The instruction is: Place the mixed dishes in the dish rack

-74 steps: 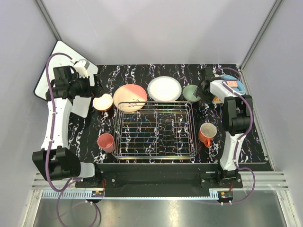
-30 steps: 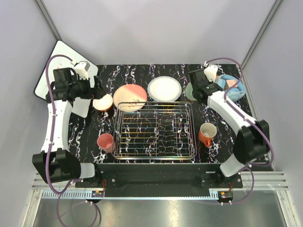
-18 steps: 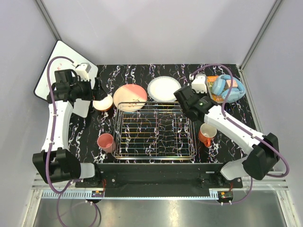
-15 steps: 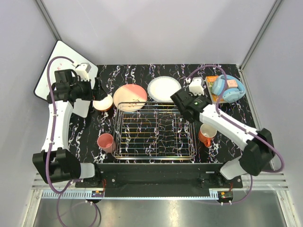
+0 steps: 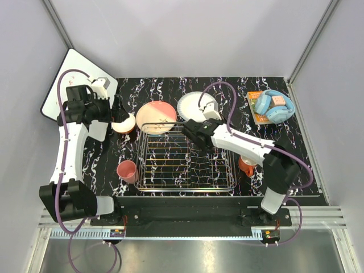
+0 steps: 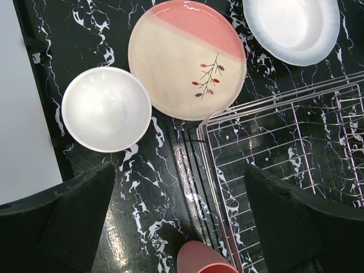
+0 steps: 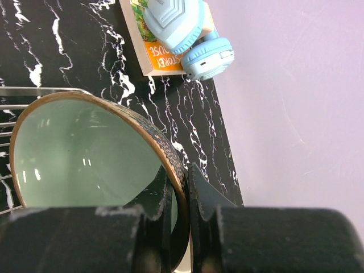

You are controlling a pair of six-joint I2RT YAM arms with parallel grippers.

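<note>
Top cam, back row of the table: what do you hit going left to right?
white board → orange bowl → pink plate → white plate → headphones

Only txt legible: approx. "STORY", on orange cover edge of book [image 7: 163, 62] under headphones [image 7: 177, 23], 12 o'clock, right wrist view.
</note>
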